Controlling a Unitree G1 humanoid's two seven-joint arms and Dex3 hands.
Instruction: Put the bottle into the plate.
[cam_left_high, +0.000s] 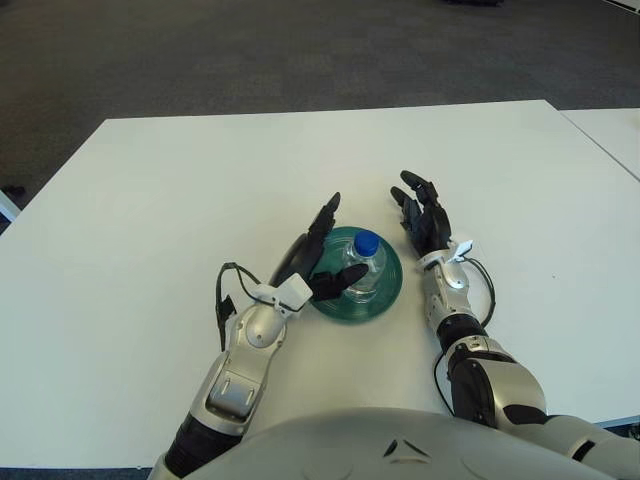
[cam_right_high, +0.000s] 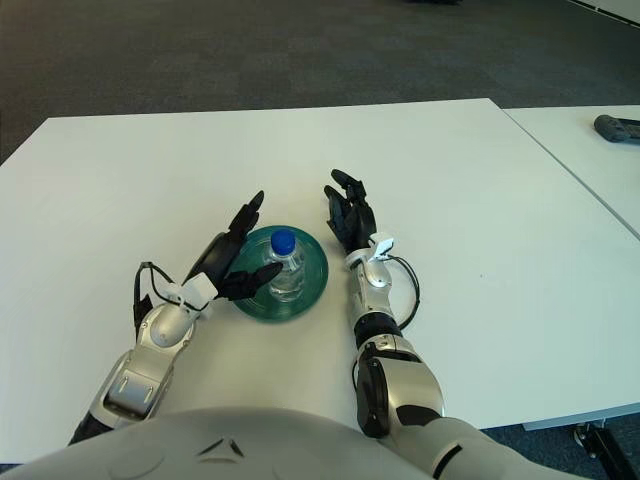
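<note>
A clear plastic bottle (cam_left_high: 364, 265) with a blue cap stands upright in the green plate (cam_left_high: 387, 294) near the table's middle. My left hand (cam_left_high: 316, 255) is just left of the plate, fingers spread, one fingertip reaching toward the bottle's side and the others apart from it. It holds nothing. My right hand (cam_left_high: 424, 216) shows to the right of the plate, fingers relaxed and empty.
The white table (cam_left_high: 200, 190) stretches around the plate on all sides. A second white table (cam_right_high: 590, 160) stands to the right with a dark object (cam_right_high: 617, 128) on it. Dark carpet lies beyond the far edge.
</note>
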